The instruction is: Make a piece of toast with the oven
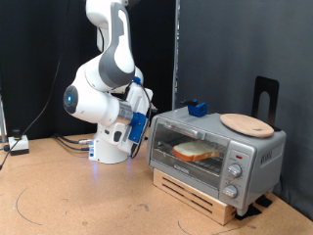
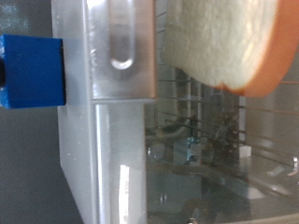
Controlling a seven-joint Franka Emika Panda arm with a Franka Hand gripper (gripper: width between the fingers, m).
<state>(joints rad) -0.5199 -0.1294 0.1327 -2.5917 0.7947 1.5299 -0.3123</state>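
The silver oven [image 1: 217,155] stands on a wooden pallet at the exterior view's right, its glass door up. The piece of toast [image 1: 197,151] lies on the wire rack inside, seen through the glass. My gripper [image 1: 147,116] hangs just off the oven's upper left corner, on the exterior view's left, apart from it; its fingers are too small to make out. In the wrist view the toast [image 2: 234,42] shows large, with the rack [image 2: 220,140] behind the glass, a grey handle-like bar [image 2: 121,37] and the oven's silver edge [image 2: 79,140]. No fingers show there.
A round tan wooden board [image 1: 246,123] and a small blue block [image 1: 199,108] sit on the oven's top; the block also shows in the wrist view [image 2: 33,70]. Knobs [image 1: 235,168] are on the right panel. Cables and a box [image 1: 18,145] lie at the left.
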